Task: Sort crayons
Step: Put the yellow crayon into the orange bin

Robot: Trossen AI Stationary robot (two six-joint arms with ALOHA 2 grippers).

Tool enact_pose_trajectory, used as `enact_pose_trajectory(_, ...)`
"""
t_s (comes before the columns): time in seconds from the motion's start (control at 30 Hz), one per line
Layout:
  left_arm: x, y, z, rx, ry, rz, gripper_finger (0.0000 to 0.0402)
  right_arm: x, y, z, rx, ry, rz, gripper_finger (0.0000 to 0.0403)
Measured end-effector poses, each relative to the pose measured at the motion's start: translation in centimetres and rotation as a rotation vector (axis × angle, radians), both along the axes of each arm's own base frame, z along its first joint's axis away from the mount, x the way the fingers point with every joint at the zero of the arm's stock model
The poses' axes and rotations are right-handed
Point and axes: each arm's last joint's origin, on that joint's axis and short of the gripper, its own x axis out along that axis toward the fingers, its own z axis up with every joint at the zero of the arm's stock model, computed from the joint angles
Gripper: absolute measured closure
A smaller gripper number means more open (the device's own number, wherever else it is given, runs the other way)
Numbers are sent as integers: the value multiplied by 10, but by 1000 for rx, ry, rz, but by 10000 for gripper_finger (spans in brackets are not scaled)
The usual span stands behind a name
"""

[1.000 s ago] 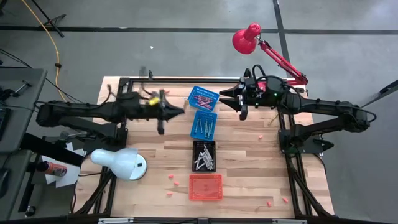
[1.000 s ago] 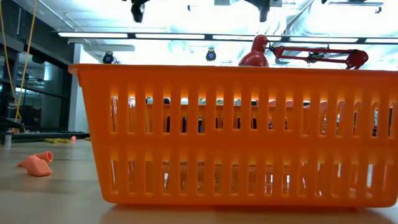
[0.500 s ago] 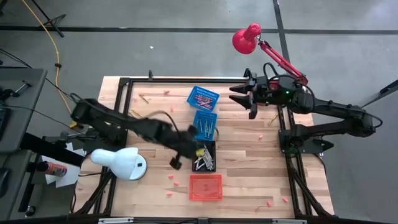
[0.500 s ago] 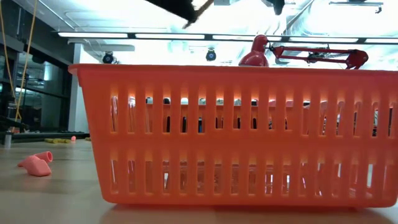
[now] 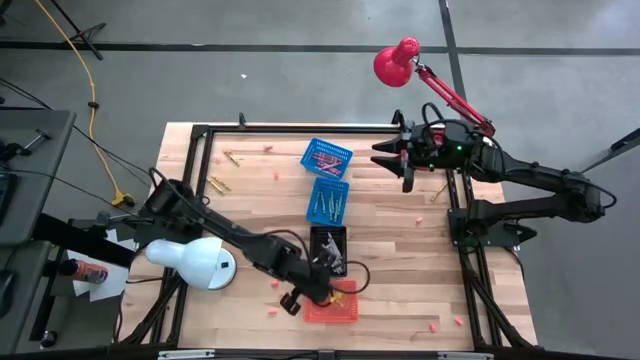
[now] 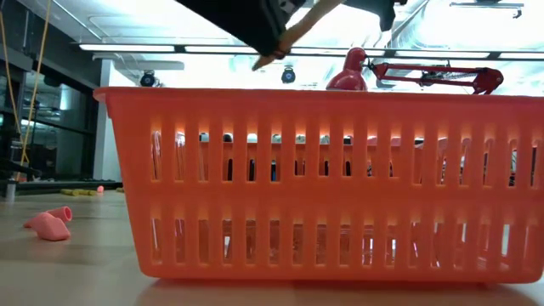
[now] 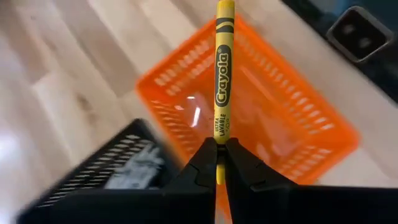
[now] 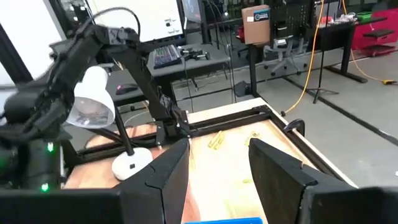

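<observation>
A yellow crayon [image 7: 222,74] sticks out of my left gripper [image 7: 219,163], which is shut on it above the orange basket [image 7: 273,118] near the table's front edge. The high view shows that gripper [image 5: 331,291] at the basket's far left corner. In the low view its tip [image 6: 274,53] hangs over the basket rim [image 6: 323,95]. More crayons [image 5: 218,184] lie loose on the table at the far left. My right gripper [image 5: 383,160] is open, raised beside the far blue basket [image 5: 326,156]. My left gripper pinches the crayon's rear end [image 7: 219,148] between its two fingers. The fingers slant downward, and the crayon runs on in line with them, its free end ahead. The crayon is lifted clear, over the orange basket's inside.
A second blue basket [image 5: 329,200] and a black basket [image 5: 328,250] stand in a row between the far blue one and the orange one. Small pink bits [image 5: 280,293] lie near the front. A white lamp [image 5: 195,262] stands at the left, a red lamp [image 5: 397,62] at the back.
My left gripper has swung from the table's far left, past the blue and black baskets, toward the near edge and down to the orange basket. It has tipped downward and rolled, carrying the yellow crayon. My right gripper has drawn back slightly toward the right edge.
</observation>
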Motion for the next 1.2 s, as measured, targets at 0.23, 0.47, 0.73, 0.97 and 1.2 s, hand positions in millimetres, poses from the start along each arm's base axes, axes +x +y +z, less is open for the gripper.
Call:
enact_pose_trajectory(0.23, -3, -10, -3, -80, 37, 44, 401, 0, 0, 0, 64, -11, -16, 240)
enact_pose_trajectory(0.47, -2, -8, -3, -85, 38, 60, 401, 0, 0, 0, 84, -14, -18, 240)
enact_pose_trajectory(0.73, 3, 8, -4, -99, 62, 138, 401, 0, 0, 0, 139, -21, -26, 240)
enact_pose_trajectory(0.97, 7, 18, -4, -113, 65, 185, 387, 0, -1, 0, 220, -30, -48, 240)
enact_pose_trajectory(1.2, 7, 16, -4, -130, 72, 206, 322, 0, -3, 0, 247, -41, -117, 240)
